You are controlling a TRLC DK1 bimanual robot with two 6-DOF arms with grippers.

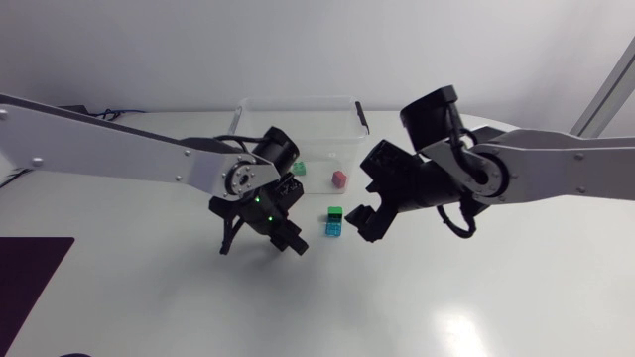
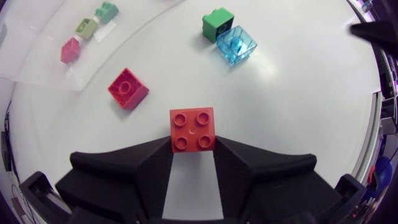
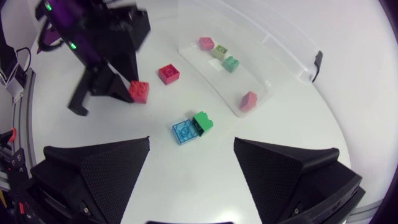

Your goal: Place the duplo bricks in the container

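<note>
My left gripper (image 2: 193,155) is shut on a red four-stud brick (image 2: 193,129) (image 3: 138,91), low over the table; in the head view that gripper (image 1: 291,241) hides the brick. A second red brick (image 2: 127,88) (image 3: 168,73) lies just ahead of it. A green brick (image 1: 335,212) and a clear blue brick (image 1: 331,228) sit side by side, touching. My right gripper (image 1: 365,216) (image 3: 193,168) hangs open just right of this pair, with nothing between its fingers. The clear container (image 1: 349,111) (image 3: 273,74) holds pink (image 3: 248,100), green (image 3: 231,63) and pale green (image 3: 218,51) bricks.
The container stands at the back middle of the white table (image 1: 446,297). A dark mat (image 1: 30,268) lies at the front left edge. Both arms meet in front of the container.
</note>
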